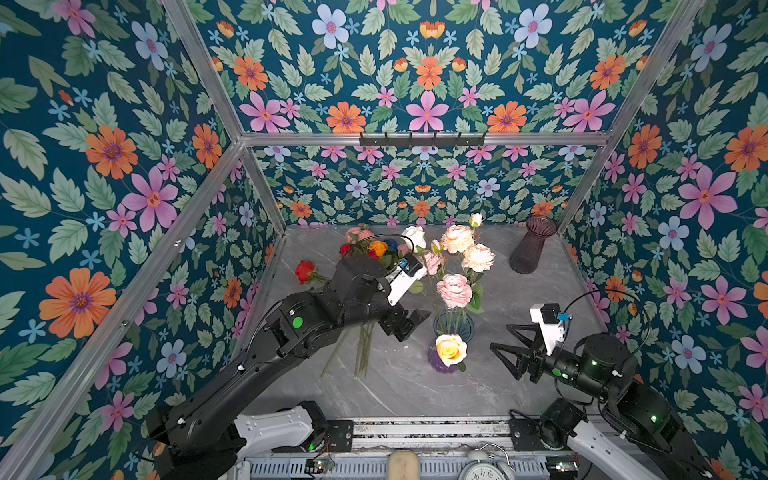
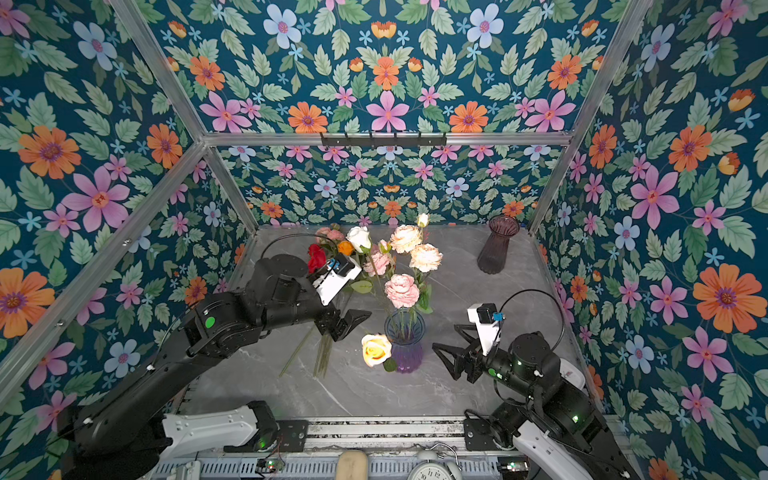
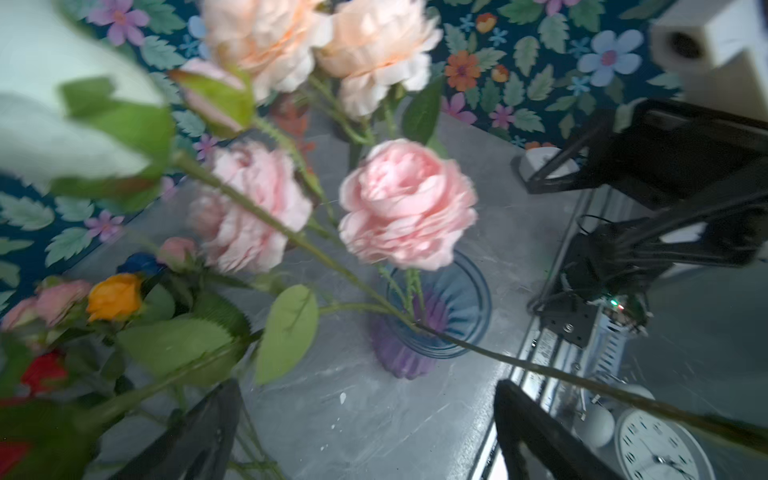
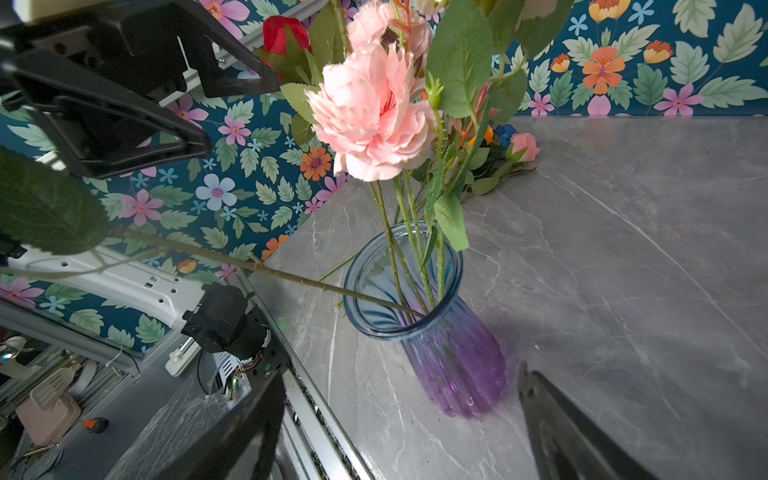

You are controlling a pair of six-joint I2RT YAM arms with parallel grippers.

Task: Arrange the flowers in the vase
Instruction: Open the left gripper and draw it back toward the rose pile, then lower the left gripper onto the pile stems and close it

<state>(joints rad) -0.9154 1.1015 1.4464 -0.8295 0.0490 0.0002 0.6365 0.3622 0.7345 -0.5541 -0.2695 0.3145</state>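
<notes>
The blue-and-purple glass vase (image 1: 452,332) (image 2: 405,353) (image 3: 457,299) (image 4: 453,353) stands mid-table. It holds pink and peach flowers (image 1: 455,290) (image 2: 402,290) (image 3: 409,203) (image 4: 370,112), a white rose (image 1: 414,237) leaning back-left, and a yellow rose (image 1: 450,350) (image 2: 376,350) drooping over the front rim. More flowers (image 1: 376,248) (image 2: 318,255) lie loose at the back left, their stems (image 1: 363,353) running under my left arm. My left gripper (image 1: 415,326) (image 2: 353,324) (image 3: 368,384) hangs open just left of the vase rim, empty. The right gripper (image 1: 500,337) (image 2: 444,336) (image 4: 401,376) is open and empty, right of the vase.
A dark purple vase (image 1: 532,245) (image 2: 496,245) stands at the back right corner. A lone red rose (image 1: 305,272) lies by the left wall. Patterned walls close in three sides. A metal rail (image 1: 432,428) and a clock (image 1: 484,471) sit past the front edge.
</notes>
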